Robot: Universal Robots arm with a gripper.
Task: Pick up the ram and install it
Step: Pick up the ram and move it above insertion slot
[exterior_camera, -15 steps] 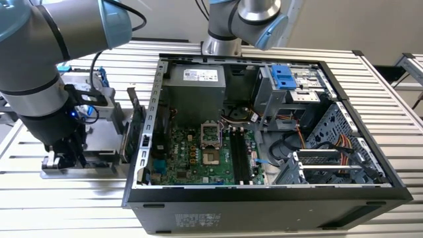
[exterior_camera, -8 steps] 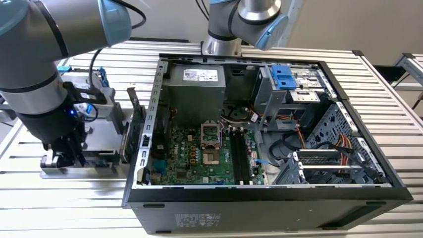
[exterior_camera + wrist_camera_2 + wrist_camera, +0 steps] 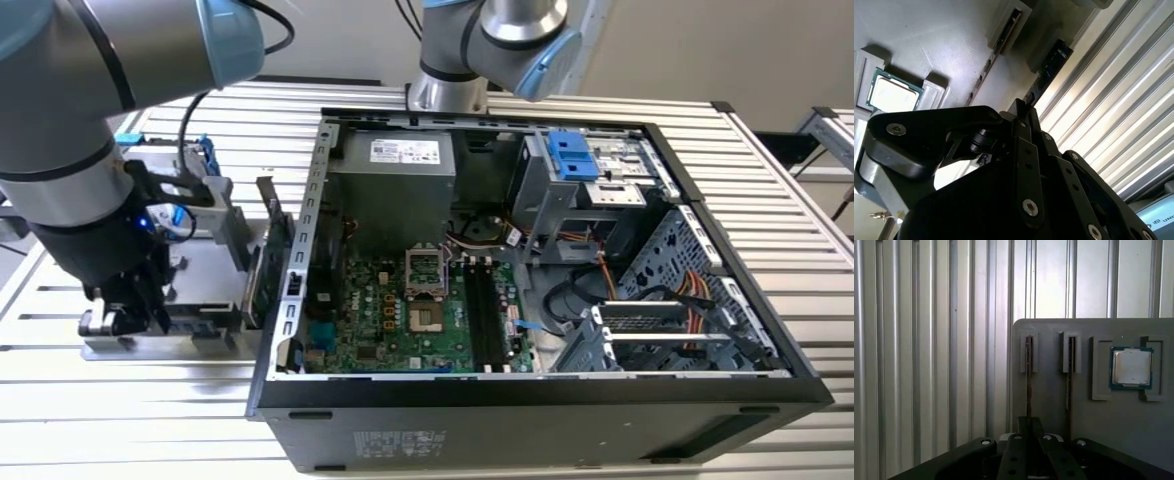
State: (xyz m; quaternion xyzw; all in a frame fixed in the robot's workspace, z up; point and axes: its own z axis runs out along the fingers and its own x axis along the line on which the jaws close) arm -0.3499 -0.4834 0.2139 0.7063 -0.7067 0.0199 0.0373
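Note:
The ram (image 3: pixel 1029 375) stands on edge in the outer slot of a grey parts holder (image 3: pixel 1114 430), close to the holder's rim. It also appears as a dark stick (image 3: pixel 1052 59) in the second wrist view. My gripper (image 3: pixel 1029 424) is down over the near end of that stick, and its fingers are drawn together around it. In the exterior view the gripper (image 3: pixel 120 318) sits low over the holder (image 3: pixel 200 300), at the exterior view's left of the open computer case (image 3: pixel 534 405).
A second stick (image 3: pixel 1070 375) stands in the neighbouring slot, with a processor chip (image 3: pixel 1131 367) in a recess beyond it. A green card (image 3: pixel 276 265) stands upright between holder and case. The motherboard's long memory slots (image 3: pixel 487 320) lie inside the case. Ribbed metal table all around.

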